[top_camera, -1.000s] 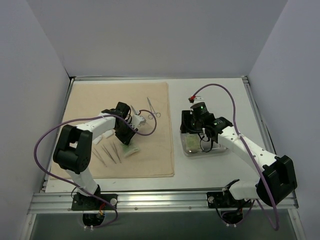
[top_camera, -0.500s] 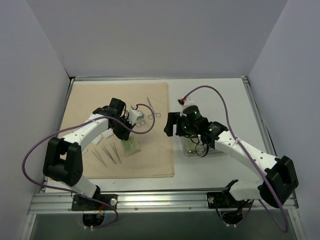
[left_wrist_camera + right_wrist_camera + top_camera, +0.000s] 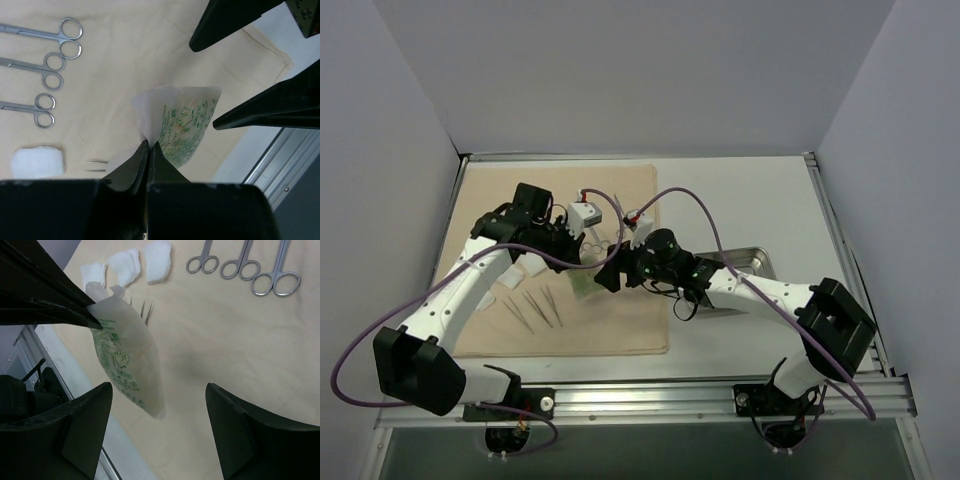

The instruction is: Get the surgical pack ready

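My left gripper (image 3: pixel 149 145) is shut on the top corner of a pale green packet (image 3: pixel 186 125), which hangs above the beige cloth (image 3: pixel 630 195). In the right wrist view the packet (image 3: pixel 131 371) dangles from the left gripper's fingers (image 3: pixel 47 300), with its lower end near my open, empty right gripper (image 3: pixel 159 386). In the top view the two grippers, left (image 3: pixel 576 266) and right (image 3: pixel 605 279), meet over the cloth. Three steel forceps (image 3: pixel 47 75) and tweezers (image 3: pixel 535 308) lie on the cloth. The steel tray (image 3: pixel 752 262) sits to the right, partly hidden by the right arm. A second packet is not visible.
Three white gauze pads (image 3: pixel 127 265) lie on the cloth near the tweezers. The table's metal front rail (image 3: pixel 650 395) runs close below the cloth's near edge. White walls enclose the table on three sides.
The left gripper has lifted the packet off the cloth and has risen almost straight up. The right arm has swung left from the tray to over the cloth, beside the packet.
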`<state>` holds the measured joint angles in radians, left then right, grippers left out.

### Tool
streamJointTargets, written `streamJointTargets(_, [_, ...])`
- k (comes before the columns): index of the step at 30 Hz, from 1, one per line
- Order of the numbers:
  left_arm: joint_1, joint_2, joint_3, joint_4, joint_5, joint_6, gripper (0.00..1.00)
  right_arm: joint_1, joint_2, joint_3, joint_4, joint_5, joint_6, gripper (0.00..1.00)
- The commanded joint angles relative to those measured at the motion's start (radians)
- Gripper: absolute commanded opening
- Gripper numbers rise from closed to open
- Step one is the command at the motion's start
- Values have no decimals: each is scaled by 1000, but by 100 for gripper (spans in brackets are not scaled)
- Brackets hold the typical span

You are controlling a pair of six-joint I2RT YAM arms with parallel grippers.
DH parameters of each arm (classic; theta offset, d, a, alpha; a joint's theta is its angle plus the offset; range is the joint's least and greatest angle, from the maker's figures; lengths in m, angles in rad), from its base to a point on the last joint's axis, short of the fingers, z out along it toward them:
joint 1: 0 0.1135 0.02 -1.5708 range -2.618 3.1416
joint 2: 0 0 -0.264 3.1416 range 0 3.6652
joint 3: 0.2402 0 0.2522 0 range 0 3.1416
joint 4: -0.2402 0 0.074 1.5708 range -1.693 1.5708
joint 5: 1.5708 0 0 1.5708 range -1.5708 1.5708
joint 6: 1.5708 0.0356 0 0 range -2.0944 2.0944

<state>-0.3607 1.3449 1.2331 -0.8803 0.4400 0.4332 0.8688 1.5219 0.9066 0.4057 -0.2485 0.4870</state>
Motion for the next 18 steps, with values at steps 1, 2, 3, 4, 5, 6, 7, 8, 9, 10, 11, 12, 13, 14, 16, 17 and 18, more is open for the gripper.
streamJointTargets(1, [2,-27,69,-80,86,22,2,-1,-5,38,119,-12,-42,70])
streamJointTargets(2, [2,-32,74,-94,95,24,2,-1,1,38,127,-37,-42,70])
streamJointTargets(3, [2,-35,72,-95,106,25,2,1,4,35,162,-55,-33,69])
streamJointTargets(4, [2,-41,71,-95,108,25,2,9,7,32,177,-72,-30,67])
streamJointTargets(5, [3,-43,71,-98,111,25,2,15,20,37,183,-78,-28,66])
streamJointTargets(6, [2,-43,74,-100,112,25,2,22,27,44,159,-68,-30,65])
streamJointTargets(7, [2,-44,77,-106,124,24,2,33,37,57,136,-52,-42,62])
streamJointTargets(8, [3,-46,81,-112,131,25,2,35,59,83,113,-45,-45,61])
streamJointTargets(9, [3,-47,91,-117,138,22,2,35,67,92,95,-46,-47,58])
streamJointTargets(10, [2,-49,95,-121,140,18,2,35,75,98,94,-51,-39,47])
streamJointTargets(11, [2,-49,103,-134,138,18,2,36,76,106,94,-55,-36,39])
streamJointTargets(12, [2,-50,109,-141,138,18,2,36,75,110,91,-55,-31,17])
streamJointTargets(13, [2,-52,118,-147,134,19,2,36,69,113,85,-48,-28,5])
streamJointTargets(14, [3,-53,121,-158,132,21,2,36,55,123,73,-37,-24,0])
streamJointTargets(16, [2,-53,124,-160,126,19,2,36,40,130,33,-26,-31,0])
streamJointTargets(17, [2,-52,124,-157,115,15,14,35,21,133,21,-28,-50,0])
streamJointTargets(18, [2,-50,124,-154,103,-5,26,33,12,147,-20,-26,-65,0])
